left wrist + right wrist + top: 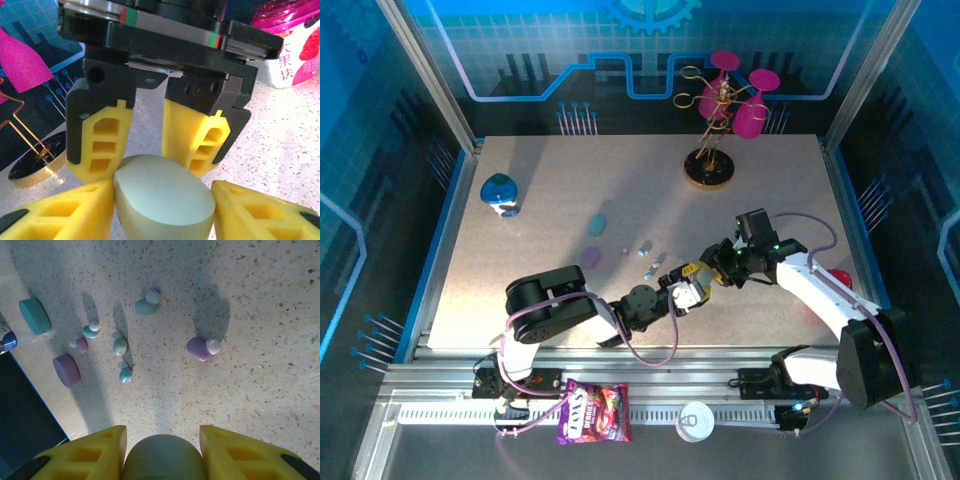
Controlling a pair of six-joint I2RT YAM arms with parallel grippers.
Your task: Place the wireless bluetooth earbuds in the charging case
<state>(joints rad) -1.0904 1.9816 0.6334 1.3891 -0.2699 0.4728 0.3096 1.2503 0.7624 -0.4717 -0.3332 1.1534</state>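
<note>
- The left gripper [161, 189] and right gripper [162, 432] are held nose to nose mid-table.
- A pale mint oval plastic case [165, 205] is pinched by both, its long axis across the left fingers [65, 212].

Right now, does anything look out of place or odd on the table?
Nothing spilled or damaged. Earbuds lie loose on the table, the pink-purple earbud apart from the rest. Left hand and right hand both grip the same mint case. A snack bag lies off the table on the near rail.
</note>
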